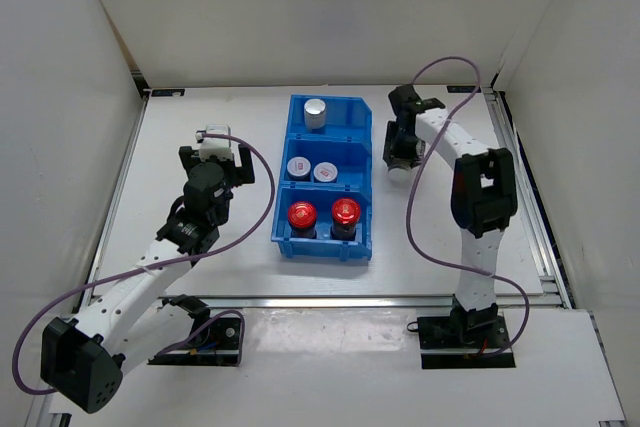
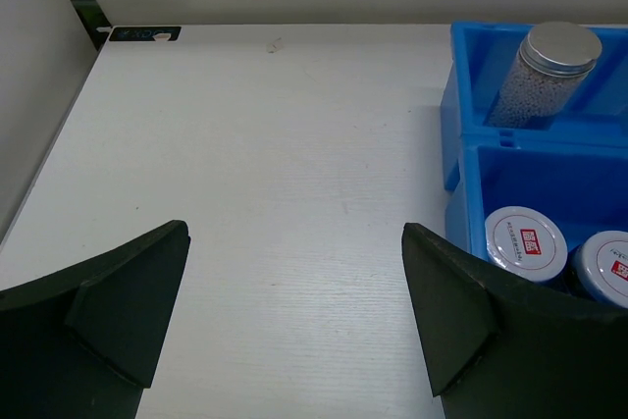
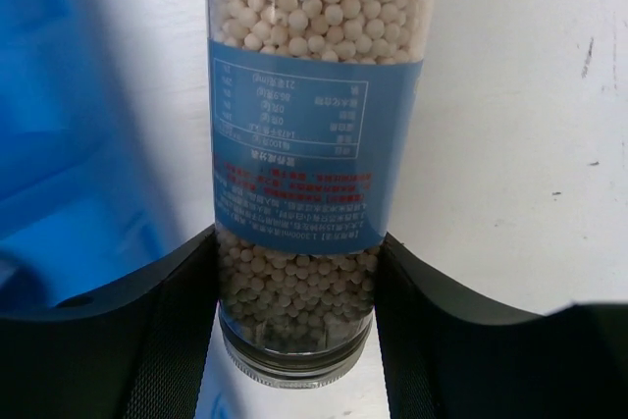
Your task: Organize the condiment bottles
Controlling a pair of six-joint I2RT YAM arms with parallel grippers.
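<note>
Clamps the right gripper (image 3: 294, 291) on a tall bead-filled bottle (image 3: 314, 144) just beside the blue bin (image 1: 328, 250), with the left gripper (image 2: 294, 301) over the table (image 2: 245, 144), jaws wide apart.

Five bottles (image 1: 315, 112) binned, sixth bottle (image 3: 316, 144) gripped

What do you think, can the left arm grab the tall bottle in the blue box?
Probably yes. The left gripper is open and empty beside the box, and the tall bottle stands alone in the far section with room around it.
</note>
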